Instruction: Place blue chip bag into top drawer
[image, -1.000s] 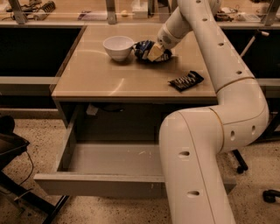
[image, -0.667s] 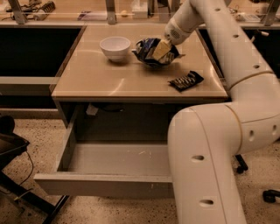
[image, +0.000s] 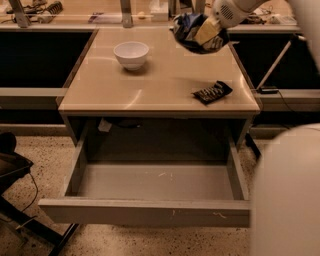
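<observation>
The blue chip bag (image: 190, 31) hangs in the tool (image: 209, 32), pinched above the counter (image: 165, 85); a loose pinch could drop it short of the open top drawer (image: 145, 212).

The crumpled dark blue foil chip bag (image: 186, 31) looks shiny and wrinkled; the gripper (image: 206, 34), with a smooth white plastic shell, clamps it above the far right of the table. The tan table top (image: 165, 80) is smooth, with soft gloss. The wide grey metal top drawer (image: 145, 212) is matt and lightly scratched. The round white bowl (image: 131, 53) looks smooth and glossy.
</observation>
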